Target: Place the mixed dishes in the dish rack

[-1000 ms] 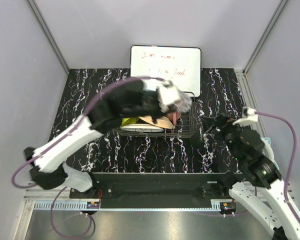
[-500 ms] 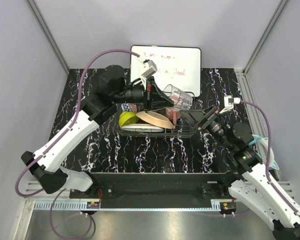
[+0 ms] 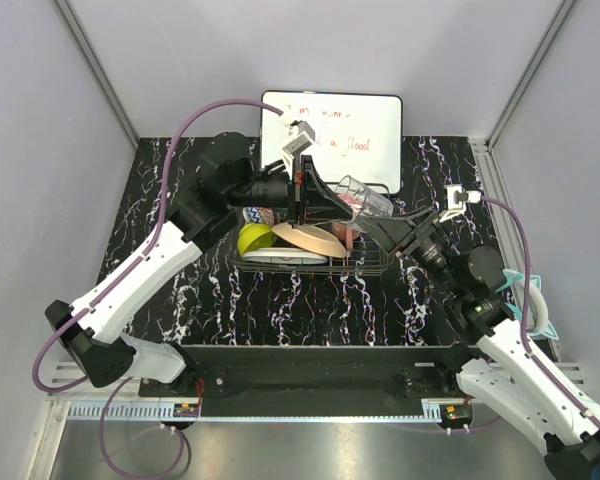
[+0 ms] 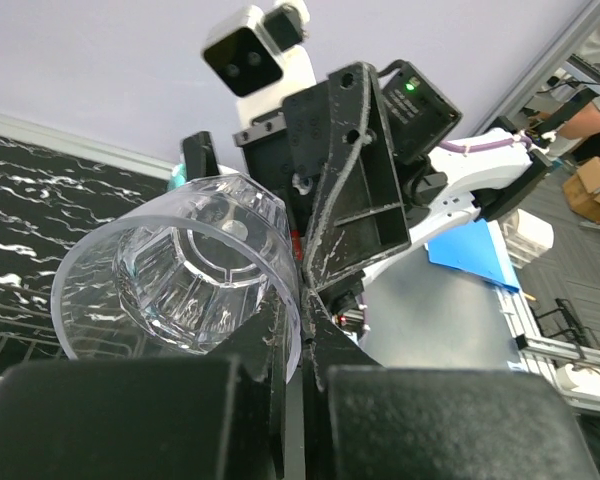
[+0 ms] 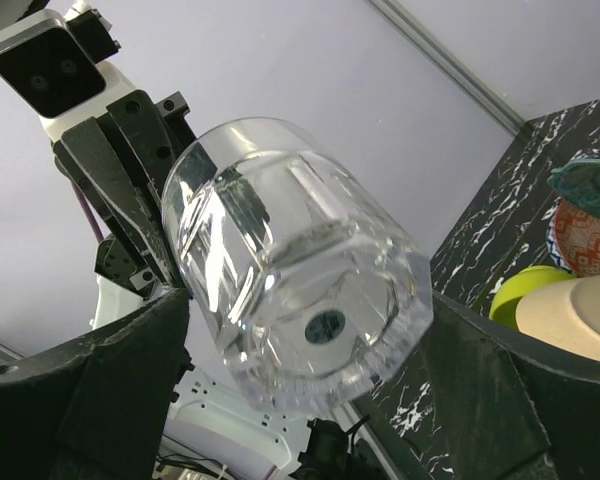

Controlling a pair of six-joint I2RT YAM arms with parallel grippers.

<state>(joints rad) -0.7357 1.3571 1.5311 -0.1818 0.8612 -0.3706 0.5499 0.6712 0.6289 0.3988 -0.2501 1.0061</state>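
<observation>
My left gripper [image 3: 337,203] is shut on the rim of the clear glass [image 3: 365,197], which lies tilted on its side in the air above the right end of the dish rack [image 3: 372,266]. In the left wrist view the glass [image 4: 180,270] has its wall pinched between the jaws [image 4: 300,315]. My right gripper [image 3: 382,226] is open; its fingers [image 5: 110,390] flank the glass base [image 5: 325,325]. The rack holds a lime-green bowl [image 3: 254,238], peach plate [image 3: 310,238], white plate [image 3: 275,256], pink mug [image 3: 350,236] and red patterned bowl [image 5: 585,238] under a teal plate [image 5: 592,172].
A white handwritten whiteboard [image 3: 330,125] lies just behind the rack. The black marbled tabletop [image 3: 180,290] surrounds the rack, with grey walls on three sides. Something teal and white [image 3: 528,292] sits at the table's right edge by my right arm.
My left wrist turned and raised the glass a little, keeping it over the rack's right end. My right gripper rose and moved in around the glass base, staying open.
</observation>
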